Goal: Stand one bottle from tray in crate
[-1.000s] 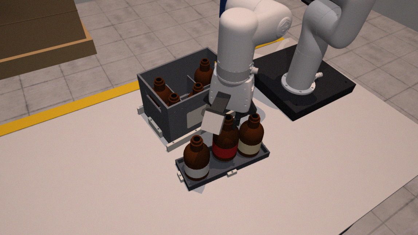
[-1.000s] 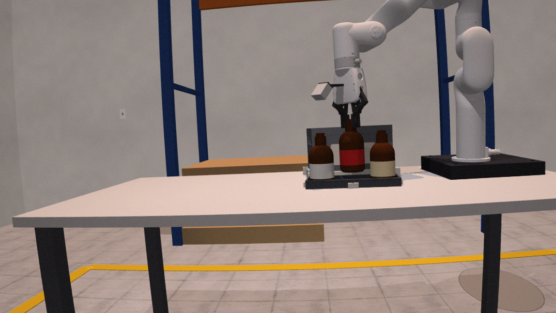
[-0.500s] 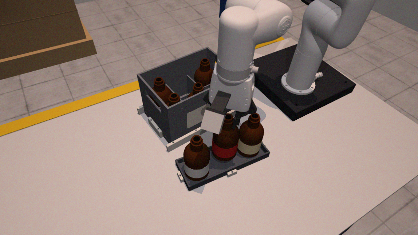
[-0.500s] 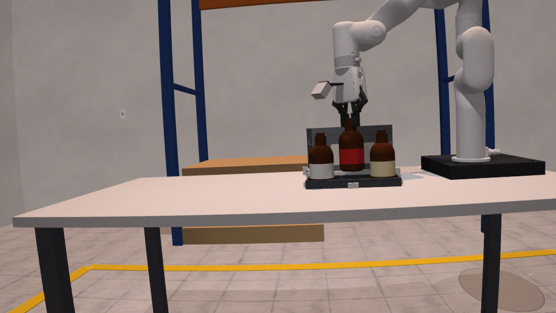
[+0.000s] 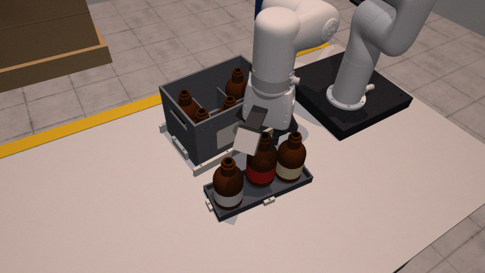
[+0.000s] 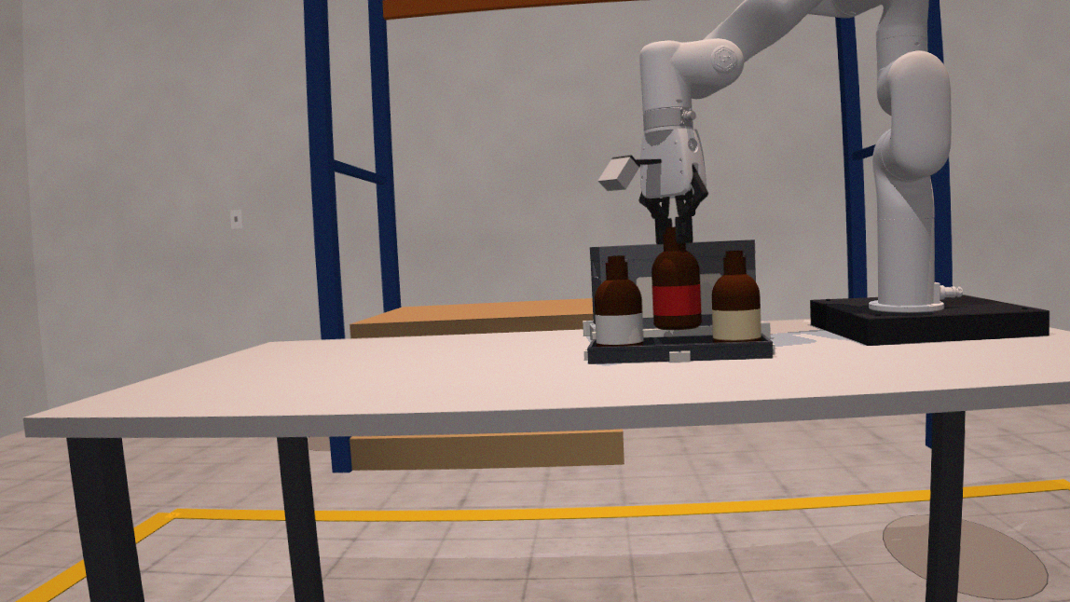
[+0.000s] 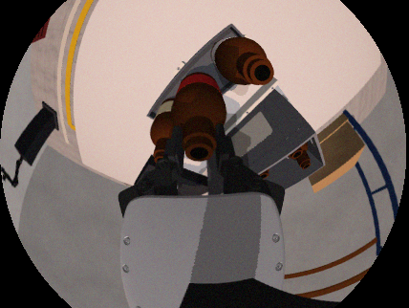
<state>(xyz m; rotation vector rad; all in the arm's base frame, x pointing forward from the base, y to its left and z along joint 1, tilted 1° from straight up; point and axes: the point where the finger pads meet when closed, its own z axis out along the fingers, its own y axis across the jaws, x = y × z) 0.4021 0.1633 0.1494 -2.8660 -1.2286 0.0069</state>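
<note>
You have the worktop (image 6: 448, 381) carrying everything, with the arm's black base plate (image 5: 380, 102) at its far corner. Next in size, the dark crate (image 5: 200, 135) sits level beside that plate; you can see 4 brown bottle tops in its cells from the top view, and the arm's wrist hides the cells nearest the base, so you cannot tell what stands there. Just in front of the crate lies the shallow dark tray (image 6: 680, 349), flat on the worktop. On it the white-labelled bottle (image 5: 227, 184) stands upright at one end and the cream-labelled bottle (image 5: 290, 157) stands upright at the other. Between them you have the red-labelled bottle (image 6: 675, 280), which in the exterior view hangs with its base above the tray floor and its shoulder higher than its 2 neighbours, upright or very nearly so. The end effector (image 6: 674, 222) points straight down over it, its dark fingers closed partway on the bottle's neck, 1 on each side just below the lip, as your wrist view shows. The bottle is over the tray's middle, not over the crate.
</note>
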